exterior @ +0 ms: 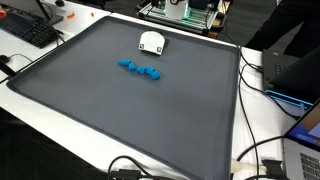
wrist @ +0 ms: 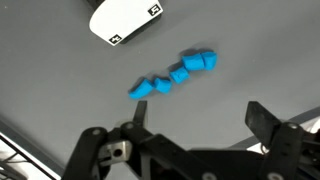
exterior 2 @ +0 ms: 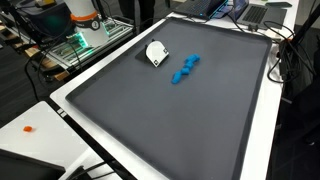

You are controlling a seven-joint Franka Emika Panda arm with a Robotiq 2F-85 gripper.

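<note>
My gripper (wrist: 200,115) shows only in the wrist view. It is open and empty, high above the dark grey mat. A blue segmented toy (wrist: 175,75) lies on the mat ahead of the fingertips, apart from them. It also shows in both exterior views (exterior: 140,69) (exterior 2: 185,69). A small white block with dark markers (wrist: 124,18) sits beyond the toy, also in both exterior views (exterior: 151,42) (exterior 2: 157,53). The arm itself shows only in part in both exterior views.
The dark grey mat (exterior: 130,110) (exterior 2: 170,120) lies on a white table. A keyboard (exterior: 30,30) lies beyond one corner. Cables (exterior: 265,150) and laptops (exterior: 300,90) lie along one side. A green-lit electronics rack (exterior 2: 90,30) stands past another edge.
</note>
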